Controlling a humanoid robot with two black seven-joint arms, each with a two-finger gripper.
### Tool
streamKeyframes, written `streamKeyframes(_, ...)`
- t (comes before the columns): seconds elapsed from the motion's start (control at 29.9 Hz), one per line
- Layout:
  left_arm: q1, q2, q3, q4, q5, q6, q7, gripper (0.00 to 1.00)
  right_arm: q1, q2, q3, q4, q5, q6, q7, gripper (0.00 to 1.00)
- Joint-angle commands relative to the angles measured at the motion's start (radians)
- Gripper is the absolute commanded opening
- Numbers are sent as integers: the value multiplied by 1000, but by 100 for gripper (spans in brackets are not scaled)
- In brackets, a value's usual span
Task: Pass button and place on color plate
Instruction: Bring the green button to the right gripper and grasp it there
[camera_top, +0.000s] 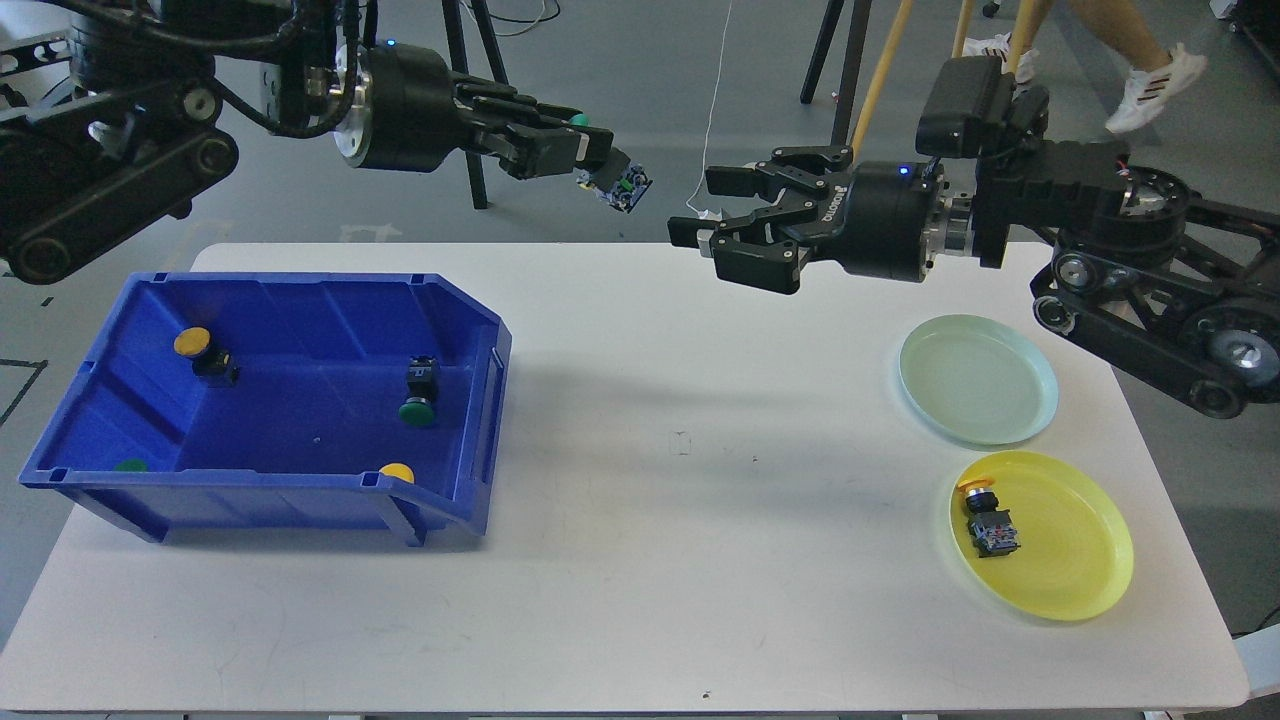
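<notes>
My left gripper (592, 160) is shut on a green-capped button (622, 187) and holds it high above the table's far edge. My right gripper (708, 212) is open and empty, a short way to the right of that button, fingers pointing left toward it. A light green plate (1030, 400) lies empty at the right. A yellow plate (1080, 560) in front of it holds a yellow-capped button (988, 522). The blue bin (150, 440) at the left holds a yellow-capped button (205, 353), a green-capped button (420, 390), and two more caps at its front wall.
The white table (640, 560) spans the view. Chair and easel legs (850, 100) stand on the floor behind it. A person's feet (1150, 80) show at the back right.
</notes>
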Motion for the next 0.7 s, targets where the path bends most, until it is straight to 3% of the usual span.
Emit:
streamKeyframes(0.0, -2, 2, -1, -16, 0, 0, 0, 42, -6, 2, 0, -4, -14, 0, 0, 72)
streamKeyframes(0.67, -27, -65, 8, -66, 13, 0, 6, 42, 0, 8, 0, -2, -15, 2, 0, 71)
